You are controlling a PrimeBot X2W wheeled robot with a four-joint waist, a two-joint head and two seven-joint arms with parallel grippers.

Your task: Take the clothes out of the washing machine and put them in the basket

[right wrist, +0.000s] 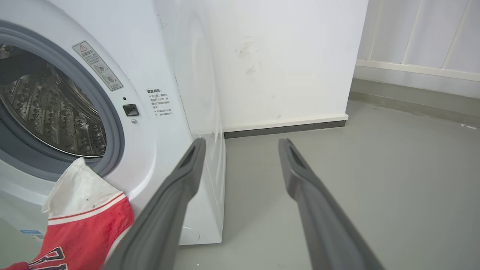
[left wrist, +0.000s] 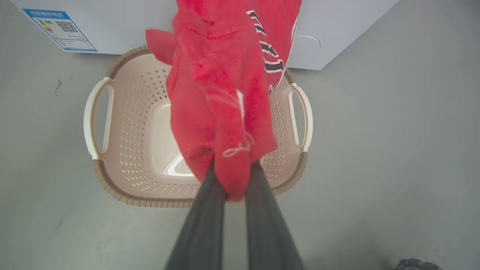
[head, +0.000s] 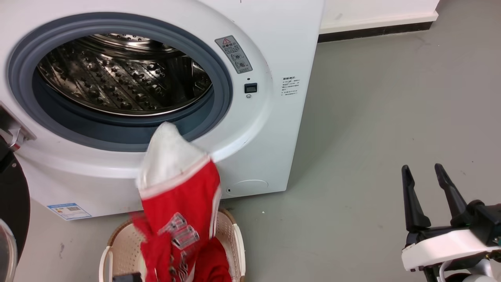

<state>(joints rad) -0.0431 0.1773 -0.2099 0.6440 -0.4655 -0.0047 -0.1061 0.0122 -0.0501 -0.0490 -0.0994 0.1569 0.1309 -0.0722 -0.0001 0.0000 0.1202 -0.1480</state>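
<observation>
The left pincer [left wrist: 234,170] is clamped tight on a fold of the plain red cloth [left wrist: 221,112], its two dark fingers [left wrist: 202,217] pressed together with the cloth bunched between them; whether it also pinches the jersey [left wrist: 275,45] I cannot tell. The right pincer [head: 422,169] stands wide open and holds nothing, well off to the side over bare floor [head: 372,137].

Two red garments, counted: the cloth in the grip, and the jersey with striped trim and dark lettering hanging just behind it. In the head view the jersey [head: 184,192] has its white-lined top end at the lower lip of the washer opening, and its red body drops from there into the one basket [head: 234,239]. The wrist view shows the cloth hanging directly above the basket's smooth bottom; how much of either garment already rests inside is hidden by the cloth itself.

The basket [left wrist: 127,123] – cream, perforated, brown-rimmed, with two pale handles – sits on the floor just in front of the single washing machine [head: 274,39]; the grey ring [head: 221,82] frames the steel drum [head: 117,74], and the dark-rimmed door [head: 13,199] stands open at the robot's left.

Around it: a blue label [head: 69,211] low on the washer front and a grey warning sticker [head: 233,53] beside the ring. The floor is smooth grey, and a white wall [right wrist: 285,56] with a dark skirting strip closes the corner behind the machine.
</observation>
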